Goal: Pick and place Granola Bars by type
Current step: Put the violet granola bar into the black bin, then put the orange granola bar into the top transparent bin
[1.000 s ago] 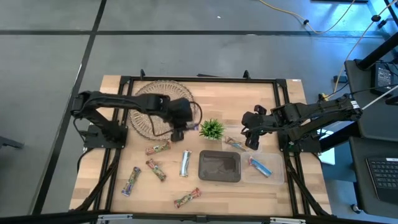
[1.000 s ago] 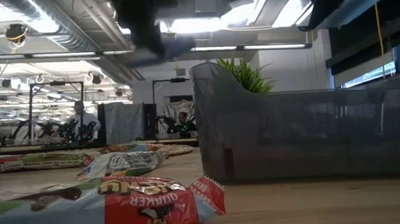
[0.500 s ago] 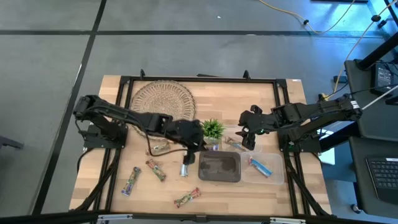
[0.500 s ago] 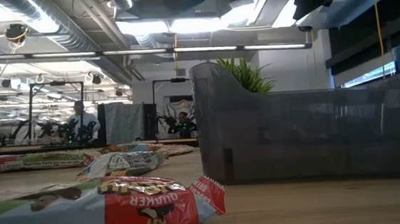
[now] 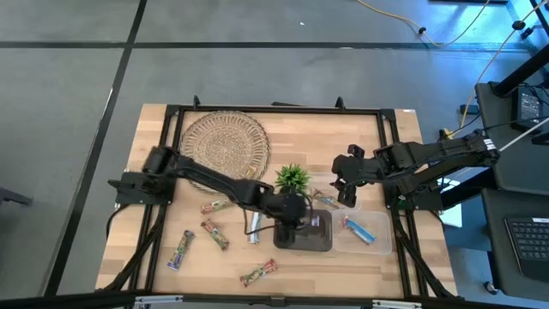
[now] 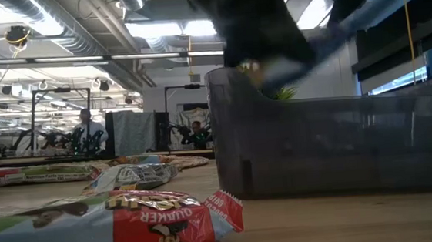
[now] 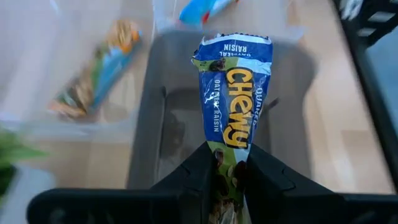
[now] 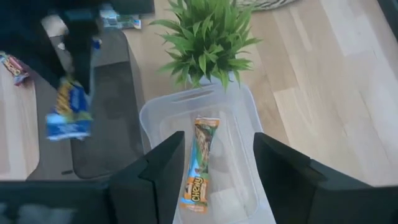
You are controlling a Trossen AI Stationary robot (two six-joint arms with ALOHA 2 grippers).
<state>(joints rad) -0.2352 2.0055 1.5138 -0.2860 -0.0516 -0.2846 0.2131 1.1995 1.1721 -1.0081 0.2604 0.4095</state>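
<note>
My left gripper (image 5: 296, 215) is shut on a blue Chewy granola bar (image 7: 233, 93) over the dark grey bin (image 5: 302, 230). The same bar (image 8: 68, 112) shows in the right wrist view, hanging under the left arm. My right gripper (image 5: 343, 184) stands open above the clear container (image 8: 239, 124), in which a tan-and-green bar (image 8: 200, 165) lies flat. Another blue bar (image 5: 358, 229) lies in a clear tray right of the bin. Several bars lie flat on the wood to the left: a silver one (image 5: 254, 225) and red-green ones (image 5: 214, 234), (image 5: 180, 250), (image 5: 258, 274). My left gripper pinches the blue bar's one end (image 7: 227, 165) between its two fingers (image 7: 205, 174). The fingers slant downward from the table's left side and lie along the bar. The bar sticks out past the fingertips, lifted clear above the grey bin.
A small green plant (image 5: 292, 178) stands just behind the grey bin, between the two grippers. A round woven mat (image 5: 227, 148) lies at the far left. A red Quaker bar (image 6: 131, 220) lies close to the low camera, near the table's front edge.
My left gripper has swung from beside the woven mat toward the table's right and near edge and gone down, carrying the blue bar past the plant until it hangs over the grey bin. It has stayed shut on the bar.
</note>
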